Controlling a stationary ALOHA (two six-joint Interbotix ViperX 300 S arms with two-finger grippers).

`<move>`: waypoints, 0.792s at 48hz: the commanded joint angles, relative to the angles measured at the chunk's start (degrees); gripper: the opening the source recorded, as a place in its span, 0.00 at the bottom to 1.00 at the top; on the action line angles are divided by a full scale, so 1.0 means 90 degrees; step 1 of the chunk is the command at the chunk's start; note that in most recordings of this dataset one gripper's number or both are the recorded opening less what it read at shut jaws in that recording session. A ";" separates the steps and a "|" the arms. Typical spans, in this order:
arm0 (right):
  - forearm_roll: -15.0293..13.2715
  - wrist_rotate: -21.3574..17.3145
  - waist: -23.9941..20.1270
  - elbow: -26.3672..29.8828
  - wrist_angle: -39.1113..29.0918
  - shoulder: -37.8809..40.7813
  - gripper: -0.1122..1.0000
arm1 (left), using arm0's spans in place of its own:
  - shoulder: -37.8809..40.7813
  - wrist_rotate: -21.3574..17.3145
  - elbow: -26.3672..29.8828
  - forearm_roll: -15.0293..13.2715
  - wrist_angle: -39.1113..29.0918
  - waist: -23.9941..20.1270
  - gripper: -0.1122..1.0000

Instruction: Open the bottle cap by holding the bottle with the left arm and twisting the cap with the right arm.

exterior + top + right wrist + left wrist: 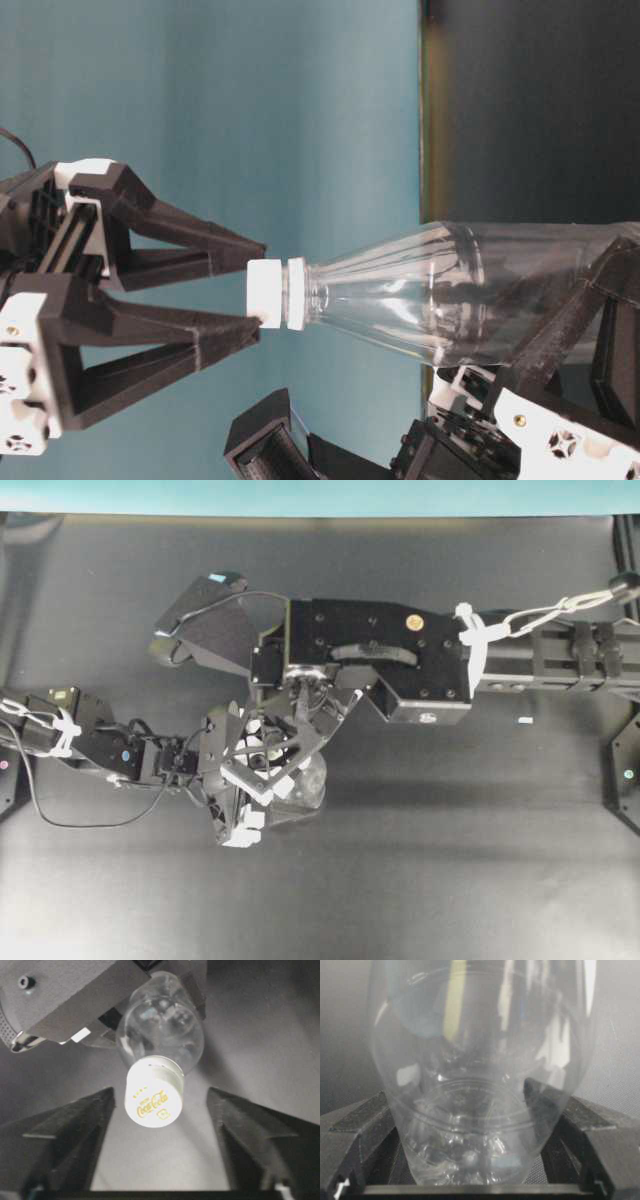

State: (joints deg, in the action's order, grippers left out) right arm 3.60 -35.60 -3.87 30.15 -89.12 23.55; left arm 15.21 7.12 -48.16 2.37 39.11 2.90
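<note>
Overhead, both arms meet above a dark, matte table (450,880) with a teal wall (250,120) behind.
Left gripper (470,1125) pinches the bottle (440,295) low on its body; right gripper (160,1105) stands spread either side of the white cap (152,1092), one fingertip (245,330) at its edge.

Robotics lab bench, not home or shop. Matte black tabletop (420,880) with tiny white tape mark (525,721). Plain teal backdrop wall (250,120) behind it. Two black research arms, left arm (90,735) and right arm (540,645), dressed with loose cable and white zip ties.
</note>
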 commanded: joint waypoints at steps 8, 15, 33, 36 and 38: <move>-0.0020 0.0088 -0.0059 -0.0156 0.0146 -0.0029 0.43 | 0.0029 0.0029 -0.0010 0.0020 -0.0020 0.0049 0.84; -0.0020 0.0283 -0.0059 -0.0195 0.0244 -0.0049 0.42 | 0.0029 0.0029 -0.0010 0.0020 -0.0010 0.0049 0.84; 0.0098 0.3223 -0.0068 -0.0195 0.0254 -0.0049 0.42 | 0.0029 0.0039 0.0010 0.0020 -0.0020 0.0049 0.84; 0.0088 0.3613 -0.0068 -0.0195 0.0332 -0.0049 0.43 | 0.0029 0.0039 0.0020 0.0020 -0.0010 0.0049 0.84; 0.0098 0.3857 -0.0059 -0.0205 0.0400 -0.0049 0.43 | 0.0039 0.0039 0.0020 0.0020 -0.0010 0.0049 0.84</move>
State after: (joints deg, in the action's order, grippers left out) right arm 4.39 -4.22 -3.96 28.21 -86.48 22.94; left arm 15.21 7.21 -48.25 2.37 39.20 2.90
